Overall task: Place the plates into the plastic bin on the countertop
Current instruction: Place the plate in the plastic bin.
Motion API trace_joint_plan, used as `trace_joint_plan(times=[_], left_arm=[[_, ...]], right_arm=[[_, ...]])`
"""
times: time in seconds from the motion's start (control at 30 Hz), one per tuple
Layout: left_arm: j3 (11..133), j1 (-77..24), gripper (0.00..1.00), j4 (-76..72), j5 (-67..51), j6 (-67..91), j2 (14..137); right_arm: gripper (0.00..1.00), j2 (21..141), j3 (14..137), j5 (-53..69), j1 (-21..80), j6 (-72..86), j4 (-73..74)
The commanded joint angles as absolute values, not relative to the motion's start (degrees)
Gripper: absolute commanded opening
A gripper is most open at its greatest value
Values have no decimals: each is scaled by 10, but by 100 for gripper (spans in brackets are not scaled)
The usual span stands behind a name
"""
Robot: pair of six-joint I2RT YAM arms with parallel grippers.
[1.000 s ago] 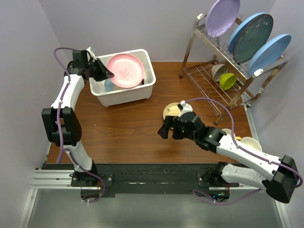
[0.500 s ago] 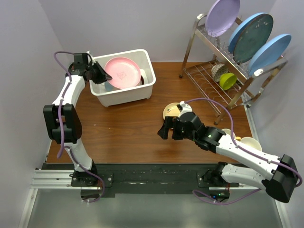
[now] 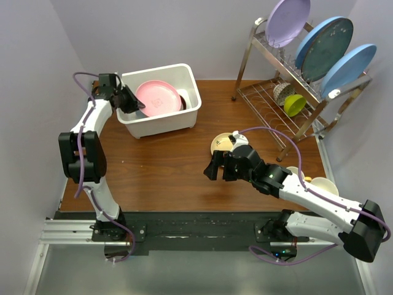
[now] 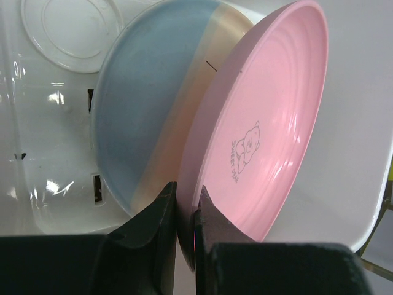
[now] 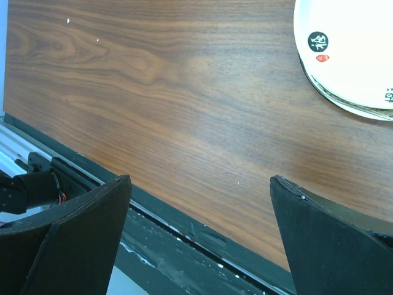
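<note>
Both tools show: your left tool (image 4: pixel 186 212) clamps the pink plate (image 4: pixel 264 123) in the plastic bin (image 3: pixel 161 126) (11 o'clock of the worktop (image 3: pixel 166 166)), right tool (image 5: pixel 199 181) spread apart.

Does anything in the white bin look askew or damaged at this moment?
Only the pink plate is askew. It hangs tilted in the plastic bin, its rim pinched by the left gripper, next to the pale blue plate. Nothing looks broken or spilled.
</note>
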State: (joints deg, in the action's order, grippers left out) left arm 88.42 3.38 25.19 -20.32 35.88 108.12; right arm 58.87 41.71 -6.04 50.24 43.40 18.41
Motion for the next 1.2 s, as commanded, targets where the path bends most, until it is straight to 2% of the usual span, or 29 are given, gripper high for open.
trace_joint_plan(times=[0.0, 0.2, 0.5, 0.73, 0.93, 1.17], left_arm=[[878, 37, 6, 237, -219, 353, 1083], [874, 38, 9, 238, -224, 350, 1085], [872, 37, 29, 250, -225, 335, 1083], [873, 37, 59, 258, -227, 328, 1078], [880, 37, 77, 277, -220, 315, 1057], [903, 37, 82, 304, -222, 303, 1025]], right_arm=[[99, 581, 416, -63, 503, 427, 170], [99, 582, 417, -63, 502, 427, 171], [99, 576, 420, -76, 502, 421, 187], [99, 572, 422, -79, 502, 420, 193], [99, 568, 423, -83, 501, 420, 197], [99, 563, 423, -84, 498, 420, 201]])
